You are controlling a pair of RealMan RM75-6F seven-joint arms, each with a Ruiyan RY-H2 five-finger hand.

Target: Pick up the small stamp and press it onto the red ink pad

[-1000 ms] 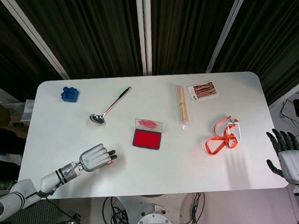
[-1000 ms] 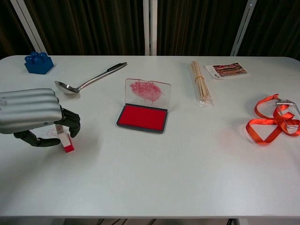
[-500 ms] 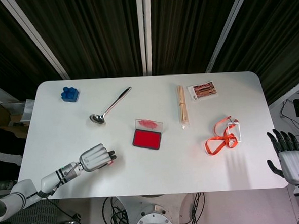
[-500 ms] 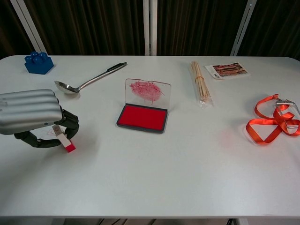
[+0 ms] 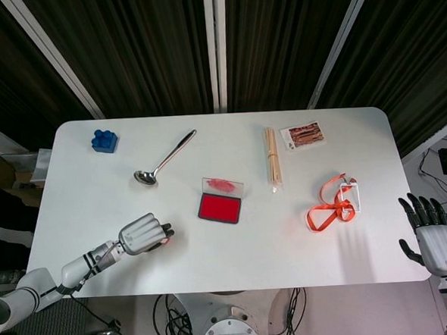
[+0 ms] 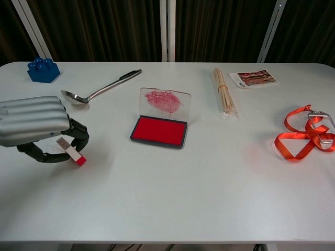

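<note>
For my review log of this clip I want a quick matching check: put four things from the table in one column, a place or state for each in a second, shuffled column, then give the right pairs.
Things:
1. small stamp
2. red ink pad
3. blue brick
4. orange lanyard

Places or states:
A. far left corner of the table
B. lid standing open, mid-table
C. tilted, held in the left hand
D. lying looped near the right edge

Pairs: 1-C, 2-B, 3-A, 4-D
</note>
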